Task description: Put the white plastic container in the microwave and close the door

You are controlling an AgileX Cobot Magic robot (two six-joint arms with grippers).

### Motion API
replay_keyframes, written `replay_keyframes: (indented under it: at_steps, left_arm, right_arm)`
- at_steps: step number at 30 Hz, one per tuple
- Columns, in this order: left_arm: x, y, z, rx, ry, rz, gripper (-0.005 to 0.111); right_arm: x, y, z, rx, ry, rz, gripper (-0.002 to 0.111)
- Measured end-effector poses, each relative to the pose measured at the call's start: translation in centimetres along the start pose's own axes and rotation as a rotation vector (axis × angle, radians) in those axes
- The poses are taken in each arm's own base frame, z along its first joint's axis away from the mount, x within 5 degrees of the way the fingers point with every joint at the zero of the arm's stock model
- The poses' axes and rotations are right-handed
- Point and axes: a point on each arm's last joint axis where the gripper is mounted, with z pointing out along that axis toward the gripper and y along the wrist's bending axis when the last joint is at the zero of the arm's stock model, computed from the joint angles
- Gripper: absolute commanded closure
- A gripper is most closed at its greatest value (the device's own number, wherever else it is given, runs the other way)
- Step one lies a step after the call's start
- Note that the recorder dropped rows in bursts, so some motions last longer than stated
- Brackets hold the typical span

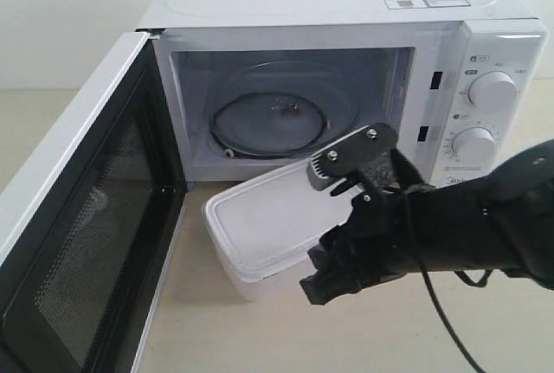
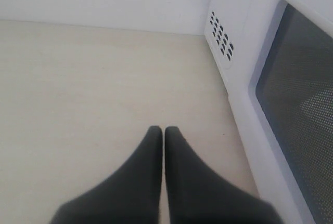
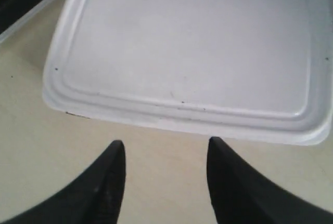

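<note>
The right claw stands partly open and empty, just short of the white container. The container sits on the desk at 6 o'clock of the microwave. Its door hangs open at 9 o'clock. The left claw is closed and empty.

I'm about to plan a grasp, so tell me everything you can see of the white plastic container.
The white plastic container is a translucent-white rectangular box with rounded corners. It is closed by a flat, rimmed lid bearing a few dark specks. It sits upright on the table, outside the microwave, just in front of the open cavity. The open right gripper stops short of its edge in the wrist view, not gripping it.
</note>
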Motion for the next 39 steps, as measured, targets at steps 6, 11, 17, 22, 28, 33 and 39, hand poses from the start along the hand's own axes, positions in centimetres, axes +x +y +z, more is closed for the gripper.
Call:
replay_keyframes:
  at_steps: [6, 11, 17, 22, 28, 33, 39]
  left_arm:
    - [0.0, 0.0, 0.0, 0.0, 0.0, 0.0, 0.103]
    - [0.0, 0.0, 0.0, 0.0, 0.0, 0.0, 0.103]
    - [0.0, 0.0, 0.0, 0.0, 0.0, 0.0, 0.103]
    - [0.0, 0.0, 0.0, 0.0, 0.0, 0.0, 0.103]
    - [0.0, 0.0, 0.0, 0.0, 0.0, 0.0, 0.103]
    - [0.0, 0.0, 0.0, 0.0, 0.0, 0.0, 0.103]
    - [0.0, 0.0, 0.0, 0.0, 0.0, 0.0, 0.103]
  right_arm:
    - [-1.1, 0.4, -1.0, -0.032, -0.053, 0.032, 0.061]
    - [-3.9, 2.0, 0.0, -0.043, -0.105, -0.001, 0.061]
    - [-4.3, 3.1, 3.7, -0.069, -0.04, -0.012, 0.061]
    - [-3.7, 3.5, 4.8, -0.09, -0.004, -0.02, 0.061]
    - [-3.2, 3.7, 5.0, -0.114, 0.014, -0.042, 0.061]
    - [-2.1, 3.5, 5.0, -0.094, 0.043, -0.071, 0.061]
    - [-1.4, 3.4, 4.2, -0.088, 0.047, -0.088, 0.061]
